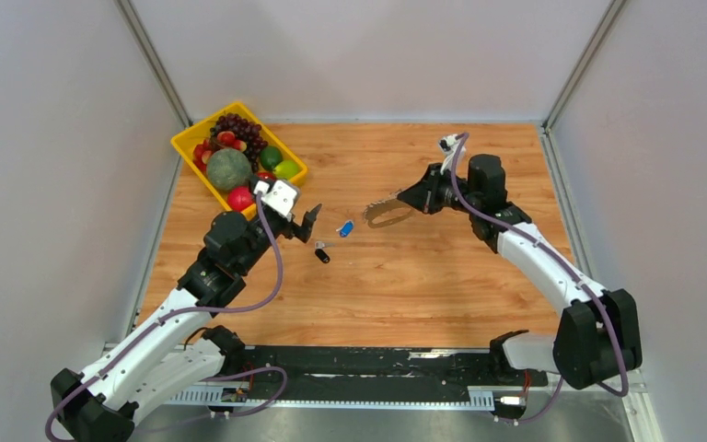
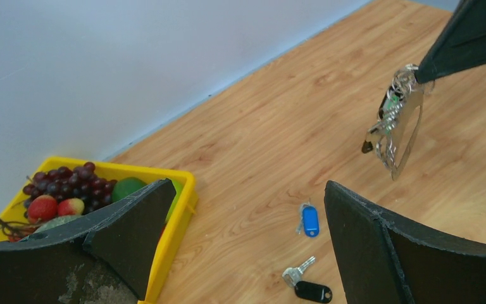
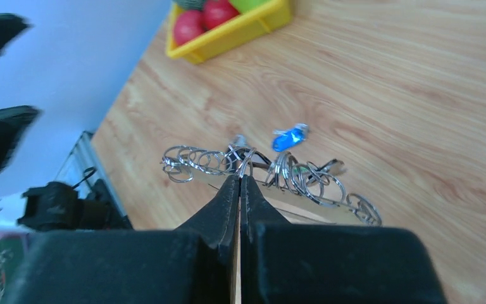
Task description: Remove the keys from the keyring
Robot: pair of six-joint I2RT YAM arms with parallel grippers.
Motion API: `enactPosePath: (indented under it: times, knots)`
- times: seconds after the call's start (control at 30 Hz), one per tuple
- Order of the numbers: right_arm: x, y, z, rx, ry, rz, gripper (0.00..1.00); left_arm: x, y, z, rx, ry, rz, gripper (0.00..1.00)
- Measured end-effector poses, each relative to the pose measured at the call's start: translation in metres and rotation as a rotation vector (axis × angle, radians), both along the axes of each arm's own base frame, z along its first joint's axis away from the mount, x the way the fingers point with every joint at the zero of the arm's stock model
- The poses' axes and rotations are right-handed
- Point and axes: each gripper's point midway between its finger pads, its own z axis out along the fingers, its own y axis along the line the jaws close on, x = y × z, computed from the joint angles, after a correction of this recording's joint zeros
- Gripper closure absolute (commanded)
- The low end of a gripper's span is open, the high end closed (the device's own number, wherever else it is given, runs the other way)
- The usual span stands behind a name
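My right gripper (image 1: 405, 197) is shut on the keyring (image 3: 304, 204), a thin wire loop held above the table. Several small silver rings and the remaining keys (image 2: 393, 120) hang bunched on it. In the right wrist view the shut fingertips (image 3: 231, 185) pinch the wire among the rings. Two keys lie loose on the wood: one with a blue tag (image 1: 345, 228) (image 2: 309, 220) (image 3: 289, 138) and one with a black tag (image 1: 321, 254) (image 2: 307, 286). My left gripper (image 1: 308, 224) (image 2: 247, 247) hovers open above these loose keys, holding nothing, left of the bunch.
A yellow tray (image 1: 189, 138) (image 2: 186, 190) (image 3: 247, 28) of fruit, with grapes, a melon, limes and red fruit, stands at the back left, close behind my left gripper. Grey walls enclose the wooden table (image 1: 423, 285) on three sides.
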Motion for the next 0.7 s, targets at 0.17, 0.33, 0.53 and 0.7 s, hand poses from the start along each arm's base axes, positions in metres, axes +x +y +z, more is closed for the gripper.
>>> enactPosePath:
  times: [0.17, 0.33, 0.53, 0.7]
  knots:
    - [-0.027, 0.014, 0.043, 0.09, -0.114, 0.154, 1.0, -0.006, -0.01, -0.004, 0.02, 0.005, -0.069, 0.0]
    - [-0.055, 0.021, 0.078, 0.146, -0.215, 0.274, 1.0, -0.008, -0.016, -0.006, 0.029, 0.009, -0.102, 0.0]
    - [-0.075, 0.024, 0.096, 0.183, -0.258, 0.357, 1.0, -0.013, -0.027, -0.011, 0.036, 0.019, -0.173, 0.0]
    - [-0.087, 0.026, 0.103, 0.2, -0.266, 0.412, 1.0, -0.028, -0.045, -0.01, 0.028, 0.022, -0.303, 0.0]
